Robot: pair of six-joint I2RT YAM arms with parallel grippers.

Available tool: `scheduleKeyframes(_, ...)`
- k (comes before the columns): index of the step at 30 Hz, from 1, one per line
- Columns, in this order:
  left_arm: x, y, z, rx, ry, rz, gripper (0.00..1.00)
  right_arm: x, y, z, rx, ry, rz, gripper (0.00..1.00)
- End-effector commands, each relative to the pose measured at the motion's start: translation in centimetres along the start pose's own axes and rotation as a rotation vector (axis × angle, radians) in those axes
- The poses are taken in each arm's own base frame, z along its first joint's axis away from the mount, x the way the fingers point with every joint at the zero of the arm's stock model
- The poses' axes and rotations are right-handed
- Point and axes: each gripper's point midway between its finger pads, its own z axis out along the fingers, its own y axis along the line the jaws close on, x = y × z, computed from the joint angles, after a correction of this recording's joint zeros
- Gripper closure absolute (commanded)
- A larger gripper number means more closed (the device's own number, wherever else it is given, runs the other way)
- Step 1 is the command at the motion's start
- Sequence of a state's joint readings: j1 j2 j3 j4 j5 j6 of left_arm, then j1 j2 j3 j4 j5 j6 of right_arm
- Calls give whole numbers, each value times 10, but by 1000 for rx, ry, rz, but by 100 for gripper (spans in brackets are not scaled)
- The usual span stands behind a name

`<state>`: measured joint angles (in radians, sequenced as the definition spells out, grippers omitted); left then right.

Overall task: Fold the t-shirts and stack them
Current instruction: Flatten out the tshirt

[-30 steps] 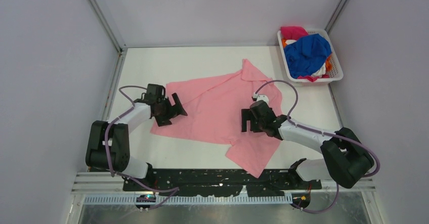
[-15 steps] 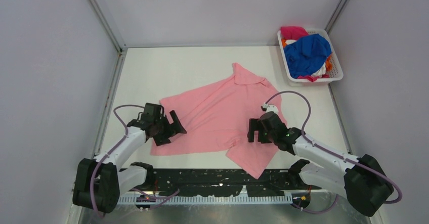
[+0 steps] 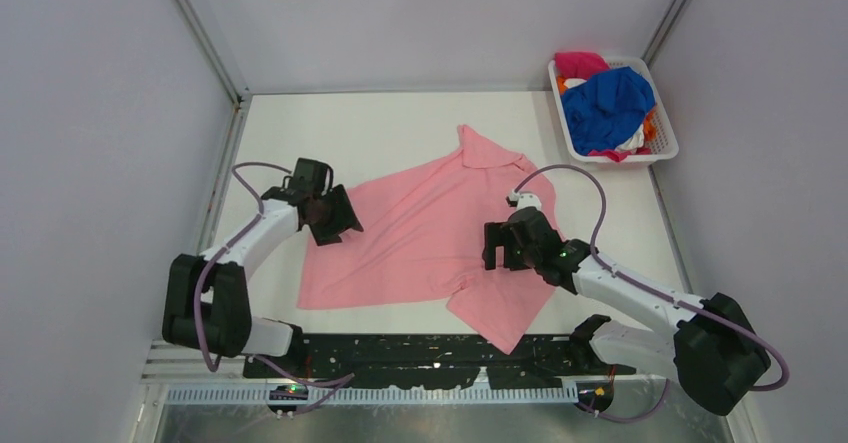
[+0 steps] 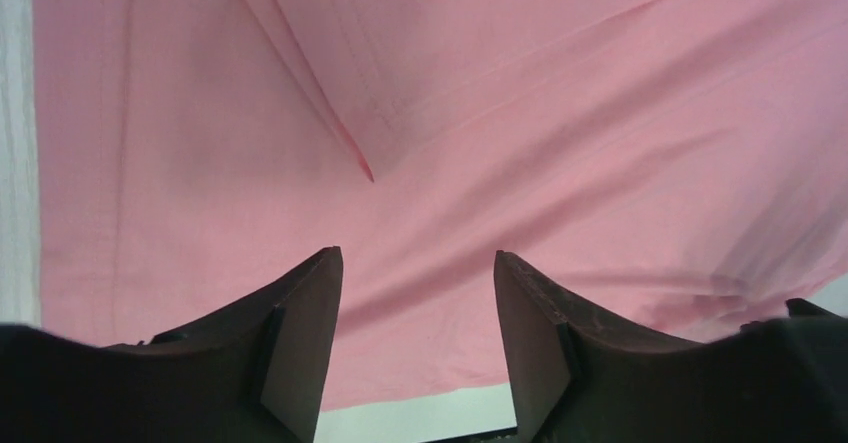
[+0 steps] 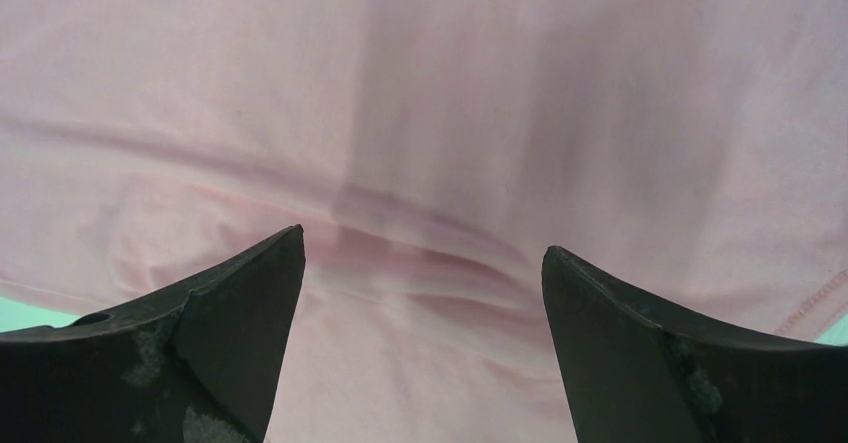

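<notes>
Two claws, one shirt laid out. The light pink collared short-sleeved cloth shirt [image 3: 420, 233] lies spread flat in the middle of the white tabletop [image 3: 335, 128]. Its collar points to the top of the frame and one sleeve trails toward the lower centre.

The left claw [image 3: 335, 218] sits over the shirt's left edge, in the upper left part of the cloth. In the wrist view, the left claw [image 4: 416, 255] has its fingers apart with nothing between them. Pink fabric fills nearly everything beyond them, with a slanted fold just ahead of the tips. Can't tell if the tips touch the cloth.

The right claw [image 3: 497, 248] is over the shirt's right side, near where the lower sleeve meets the body. Up close, the right claw [image 5: 423, 239] is spread wide, with a small wrinkle of cloth lying between the tips.

Upper right of the frame, well apart from both claws, a white plastic mesh basket [image 3: 640, 158] holds a crumpled royal blue shirt [image 3: 605, 103] and a magenta shirt [image 3: 580, 63].
</notes>
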<state>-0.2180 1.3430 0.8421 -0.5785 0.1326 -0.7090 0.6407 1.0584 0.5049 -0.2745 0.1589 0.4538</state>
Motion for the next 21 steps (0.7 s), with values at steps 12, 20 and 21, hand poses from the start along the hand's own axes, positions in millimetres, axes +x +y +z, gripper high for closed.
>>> scheduleKeyframes(12, -16, 11, 40, -146, 49, 26, 62, 6, -2, 19, 26, 33, -12, 4)
scheduleKeyframes(20, -22, 9, 54, -166, 64, 25, 67, 8, -6, 18, 41, 30, -14, 5)
scheduleKeyframes(21, -21, 10, 55, -168, 69, 24, 70, 8, -7, 18, 46, 29, -15, 5)
